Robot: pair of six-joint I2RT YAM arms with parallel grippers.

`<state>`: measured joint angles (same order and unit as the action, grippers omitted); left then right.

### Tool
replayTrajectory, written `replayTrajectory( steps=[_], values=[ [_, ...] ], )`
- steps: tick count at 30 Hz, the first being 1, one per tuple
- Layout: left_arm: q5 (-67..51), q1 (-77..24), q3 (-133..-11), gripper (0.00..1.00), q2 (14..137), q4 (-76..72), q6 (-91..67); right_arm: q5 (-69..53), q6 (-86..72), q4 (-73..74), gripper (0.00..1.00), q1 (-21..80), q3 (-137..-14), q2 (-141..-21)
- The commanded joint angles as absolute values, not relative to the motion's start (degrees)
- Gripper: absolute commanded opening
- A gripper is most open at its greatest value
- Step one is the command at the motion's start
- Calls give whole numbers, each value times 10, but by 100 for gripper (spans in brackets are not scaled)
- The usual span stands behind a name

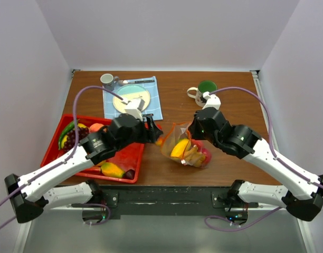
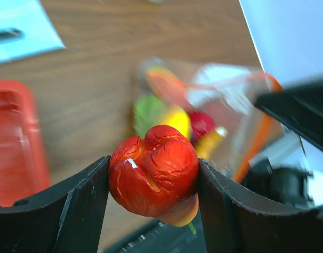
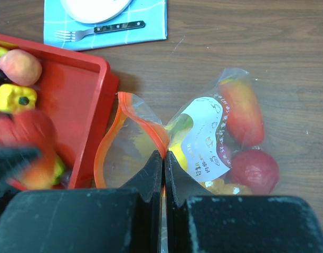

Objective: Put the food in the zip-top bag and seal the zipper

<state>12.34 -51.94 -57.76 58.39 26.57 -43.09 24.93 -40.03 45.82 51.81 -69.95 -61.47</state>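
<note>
The zip-top bag (image 1: pixel 185 148) is held up above the counter (image 1: pixel 230 89), its mouth gaping toward the red tray (image 3: pixel 95 89) just to its left. The right hand (image 3: pixel 162 158) has its fingers pressed tight together on the zipper (image 3: pixel 104 153), pinching the orange strip at the side of the mouth away from the tray. Inside the bag sit a yellow piece (image 1: pixel 178 148) near the mouth and two red pieces (image 3: pixel 255 169) (image 3: pixel 241 112) at its closed end.

The left hand (image 1: pixel 154 133) hangs just outside the bag's mouth, between bag and tray, clamped on a red bell pepper (image 2: pixel 153 179) with one finger against each side. The pepper is not in the bag.

Farther from the bag, in the tray, are a peach (image 3: pixel 19 67), a yellow pepper (image 3: pixel 15 97), dark grapes (image 1: pixel 72 139) and a mango (image 1: pixel 112 169).
</note>
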Motion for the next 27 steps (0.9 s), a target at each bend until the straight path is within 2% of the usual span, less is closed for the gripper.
replayTrajectory(
  steps=[1,5,15,17,18,19,21,22,25,27],
  values=[
    [125,-576,-617,26,623,243,-447,265,-406,439,0,519,-728,-619],
    [120,-610,-622,26,662,219,-446,261,-410,439,0,519,-730,-624],
    [70,-602,-722,29,784,229,-408,242,-420,441,0,519,-716,-600],
    [33,-583,-717,32,794,214,-413,243,-422,445,0,519,-714,-592],
    [18,-576,-704,34,795,203,-416,246,-423,446,0,520,-710,-584],
    [6,-571,-700,46,795,185,-417,247,-424,446,0,520,-710,-581],
    [-14,-569,-700,58,799,176,-417,249,-425,448,0,519,-709,-576],
    [-27,-569,-702,69,804,171,-417,249,-425,448,0,520,-710,-574],
    [-41,-569,-707,84,808,163,-415,250,-425,449,0,520,-713,-574],
    [-45,-569,-708,88,806,163,-412,251,-424,449,0,520,-715,-575]
  ],
)
